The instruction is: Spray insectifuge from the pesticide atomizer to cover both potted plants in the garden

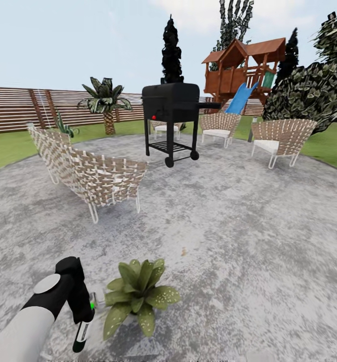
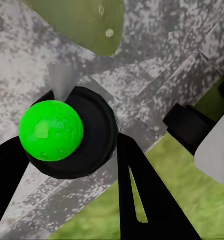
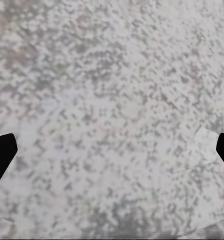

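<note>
Near left, the left pincer [image 1: 84,312] hangs low over the patio [image 1: 239,241], clamped on the pesticide atomizer [image 1: 82,336]. The dark bottle points downward, a bright green mark at the grip. In the left wrist view the black fingers [image 2: 142,190] flank the bottle's round black top, its green cap [image 2: 50,131] facing the camera. A leaf tip lies just ahead, so the nozzle seems aimed toward the plant.

Just right of it sits one potted plant [image 1: 138,294], a low rosette of broad pointed leaves, pale-speckled; its pot is hidden by them. The atomizer is held near it, likely for a close spray. The speckling may be spray; I cannot tell how fully it covers.

The right pincer [image 3: 112,145] looks straight down at bare paving, its black fingertips [image 3: 1,155] far apart at the frame edges: wide and empty, presumably parked clear of the work.

Mid-distance left, a wicker bench [image 1: 88,171]. Farther, centre, a black grill [image 1: 171,118] on wheels. Right of it, two wicker chairs [image 1: 281,138]. Beyond those stand the slatted fence [image 1: 17,108], a palm [image 1: 105,103] and a wooden playhouse [image 1: 244,68] with a blue slide.
</note>
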`<state>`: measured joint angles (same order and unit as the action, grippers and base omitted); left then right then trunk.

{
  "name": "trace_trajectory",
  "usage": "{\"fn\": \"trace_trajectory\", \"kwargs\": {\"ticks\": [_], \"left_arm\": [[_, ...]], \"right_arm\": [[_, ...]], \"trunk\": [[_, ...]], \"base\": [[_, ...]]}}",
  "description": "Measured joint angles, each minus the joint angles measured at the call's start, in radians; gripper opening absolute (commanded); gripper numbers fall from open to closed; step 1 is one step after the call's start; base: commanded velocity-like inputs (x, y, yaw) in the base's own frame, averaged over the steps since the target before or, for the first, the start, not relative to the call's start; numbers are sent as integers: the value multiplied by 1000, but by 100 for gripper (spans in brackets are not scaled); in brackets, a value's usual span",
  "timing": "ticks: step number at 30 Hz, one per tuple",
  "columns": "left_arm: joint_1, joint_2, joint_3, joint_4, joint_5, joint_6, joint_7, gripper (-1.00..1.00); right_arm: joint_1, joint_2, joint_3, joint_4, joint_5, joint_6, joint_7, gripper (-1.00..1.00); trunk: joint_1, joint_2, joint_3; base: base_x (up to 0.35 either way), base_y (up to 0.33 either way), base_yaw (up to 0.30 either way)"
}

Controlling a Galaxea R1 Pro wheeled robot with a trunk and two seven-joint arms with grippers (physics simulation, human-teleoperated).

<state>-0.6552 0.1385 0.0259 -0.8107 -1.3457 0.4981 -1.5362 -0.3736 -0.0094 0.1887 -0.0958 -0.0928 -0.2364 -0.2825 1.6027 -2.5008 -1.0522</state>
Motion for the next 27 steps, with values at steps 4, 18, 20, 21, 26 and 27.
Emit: {"fn": "trace_trajectory", "kwargs": {"ticks": [4, 18, 20, 21, 26, 27], "left_arm": [[-1, 0, 0, 0, 0, 1, -1, -100], [0, -2, -37, 3, -4, 8, -3, -100], [0, -2, -37, 3, -4, 9, -4, -100], [0, -2, -37, 3, -4, 9, -4, -100], [1, -2, -37, 3, -3, 9, -4, -100], [2, -2, -38, 3, -2, 8, -3, -100]], "right_arm": [[0, 0, -1, 0, -1, 1, 0, 100], [0, -1, -1, 0, 0, 1, 0, 100], [0, -1, -1, 1, 0, 1, 0, 100], [0, -1, -1, 1, 0, 1, 0, 100], [0, -1, -1, 1, 0, 1, 0, 100], [0, -1, -1, 1, 0, 1, -1, 100]], "trunk": [[0, 0, 0], [0, 0, 0], [0, 0, 0], [0, 0, 0], [0, 0, 0], [0, 0, 0]], "base": [[-132, 302, -250], [-78, 315, -267], [88, 334, -268], [147, 311, -268], [161, 206, -268], [42, 46, -268]]}}
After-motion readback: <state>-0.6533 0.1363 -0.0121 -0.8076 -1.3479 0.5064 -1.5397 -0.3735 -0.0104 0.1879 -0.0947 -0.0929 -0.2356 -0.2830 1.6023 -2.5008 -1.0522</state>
